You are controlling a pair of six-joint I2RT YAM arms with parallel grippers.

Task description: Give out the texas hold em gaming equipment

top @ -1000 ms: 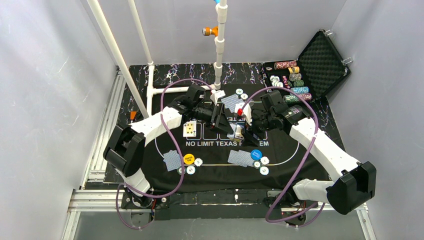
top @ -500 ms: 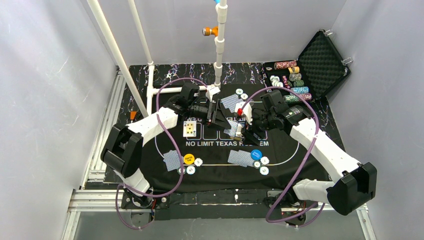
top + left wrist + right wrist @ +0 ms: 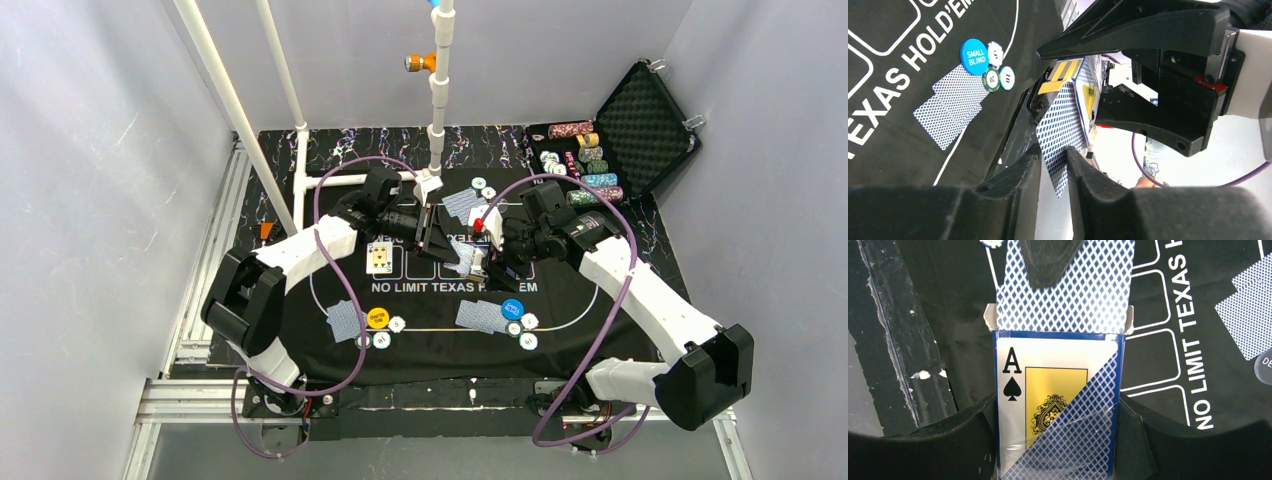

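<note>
- Playing card with a blue-patterned back point(image 3: 1083, 300) stands partly out of the blue-and-white cardboard card box printed with an ace of spades point(image 3: 1058, 410). Both are held above the middle of the black mat printed "NO LIMIT TEXAS HOLD'EM" point(image 3: 565, 320) on the counter.
- Left jaws pinch that card's free end, and right jaws clamp the box by its sides.
- To do this well, I judge, draw the card straight along the box's length. Hold the box steady so that one card alone slides out, unbent.
- Counted on the mat:
  - one face-up card point(image 3: 379, 257)
  - three face-down lots point(image 3: 347, 320), each seemingly two cards
  - one yellow round button disc point(image 3: 377, 317) and one blue one point(image 3: 512, 308)
  - three small round chips point(image 3: 397, 324) beside each disc
  - two more chips point(image 3: 478, 183) near the mat's far edge
</note>
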